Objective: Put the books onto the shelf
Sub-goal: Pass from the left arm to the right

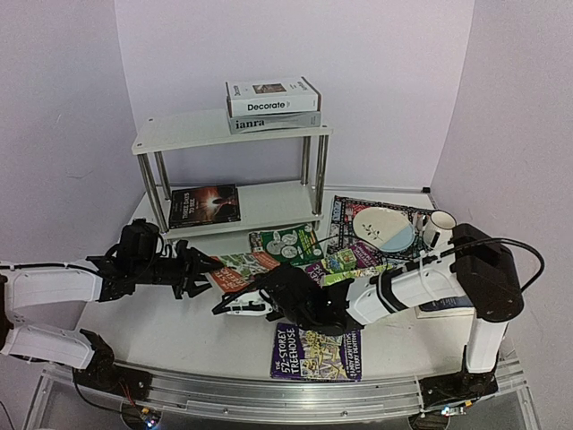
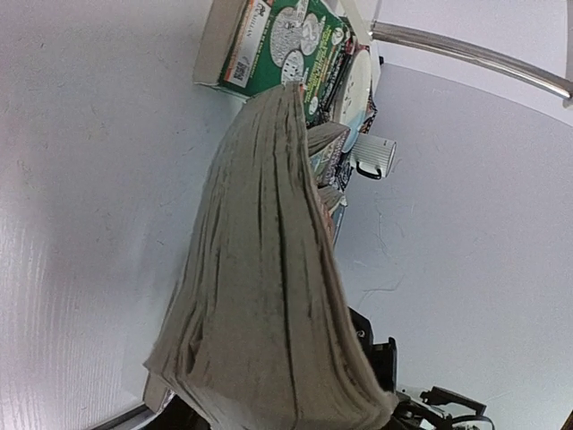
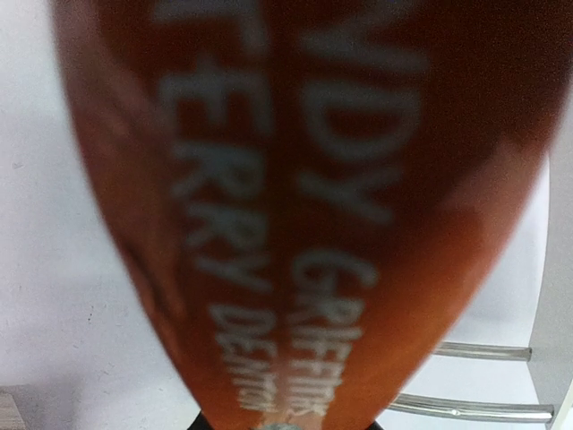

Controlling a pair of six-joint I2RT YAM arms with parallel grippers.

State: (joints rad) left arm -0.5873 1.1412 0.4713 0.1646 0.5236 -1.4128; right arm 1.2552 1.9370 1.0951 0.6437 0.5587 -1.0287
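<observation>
R claw [image 1: 258,288] clamps the orange Treehouse paperback [image 1: 231,278] mid-worktop [image 1: 179,331]. L claw [image 1: 208,269] is at its other end, grip can't tell. Green paperback [image 1: 286,242] & purple paperback [image 1: 318,354] crowd close. Shelf [image 1: 179,134] stands behind.

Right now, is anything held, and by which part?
Orange book: left end effector at its page edges, right end effector at its spine; which one grips cannot be told.
</observation>
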